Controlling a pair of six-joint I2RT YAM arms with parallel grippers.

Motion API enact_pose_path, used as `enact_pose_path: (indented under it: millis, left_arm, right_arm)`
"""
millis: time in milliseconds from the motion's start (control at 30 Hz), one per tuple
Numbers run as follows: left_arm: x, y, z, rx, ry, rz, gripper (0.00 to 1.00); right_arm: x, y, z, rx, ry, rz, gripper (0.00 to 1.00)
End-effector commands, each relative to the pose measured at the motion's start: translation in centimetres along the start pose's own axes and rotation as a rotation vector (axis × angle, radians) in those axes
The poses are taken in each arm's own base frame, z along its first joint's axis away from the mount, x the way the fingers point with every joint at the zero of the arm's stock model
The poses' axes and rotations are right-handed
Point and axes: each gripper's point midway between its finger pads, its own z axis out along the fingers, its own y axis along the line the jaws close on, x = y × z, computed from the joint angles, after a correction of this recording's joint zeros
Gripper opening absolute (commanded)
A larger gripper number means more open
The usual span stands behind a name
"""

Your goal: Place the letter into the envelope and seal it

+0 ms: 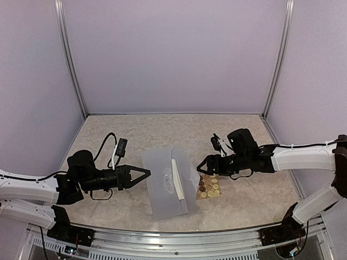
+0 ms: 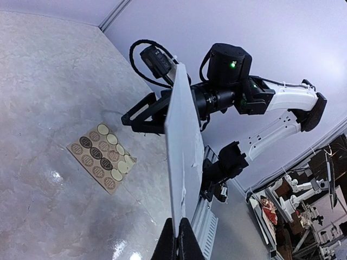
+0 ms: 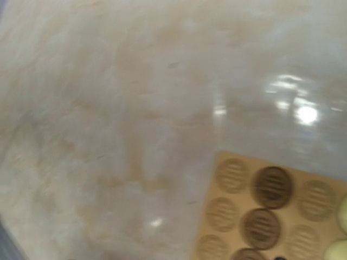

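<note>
The grey-lavender envelope [image 1: 165,187] is held up off the table at the centre, tilted. A white letter edge [image 1: 177,177] shows inside its open side. My left gripper [image 1: 147,173] is shut on the envelope's left edge. In the left wrist view the envelope [image 2: 181,151] stands edge-on above my pinched fingertips [image 2: 174,246]. My right gripper [image 1: 200,164] hovers just right of the envelope, above the sticker sheet, with its jaws apart and empty. Its own fingers do not show in the blurred right wrist view.
A tan sheet of round stickers [image 1: 209,187] lies flat on the table right of the envelope; it also shows in the left wrist view [image 2: 100,157] and the right wrist view [image 3: 271,216]. Walls enclose the table on three sides.
</note>
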Motion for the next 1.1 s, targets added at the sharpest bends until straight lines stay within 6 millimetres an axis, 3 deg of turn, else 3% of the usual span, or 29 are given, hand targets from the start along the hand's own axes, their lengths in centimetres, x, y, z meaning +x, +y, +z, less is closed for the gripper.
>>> enact_pose_path:
  millis: [0,167,300,633,767,1067]
  left_arm:
    - [-0.7,-1.5,-0.1,0.06,-0.001,0.04,0.0]
    - [-1.0,-1.7,0.1,0.068,-0.009,0.039,0.0]
    - [-1.0,-1.8,0.3,0.077,-0.009,0.035,0.0]
    - [-0.9,-1.3,0.3,0.065,-0.013,0.026,0.0]
    - [-0.8,-1.4,0.3,0.071,-0.012,0.025,0.0]
    - [0.2,0.1,0.3,0.026,0.0,0.001,0.0]
  right_arm:
    - [-0.1,4.0,-0.2,-0.211,0.013,-0.117,0.75]
    - [1.0,9.6,-1.6,-0.472,0.046,-0.241,0.79]
    - [2.6,13.0,-2.1,-0.607,0.09,-0.313,0.79]
    - [4.3,15.9,-1.2,-0.747,0.139,-0.305,0.78]
    - [4.6,16.5,-0.5,-0.775,0.147,-0.287,0.67]
    - [4.8,17.6,-0.1,-0.847,0.149,-0.251,0.2]
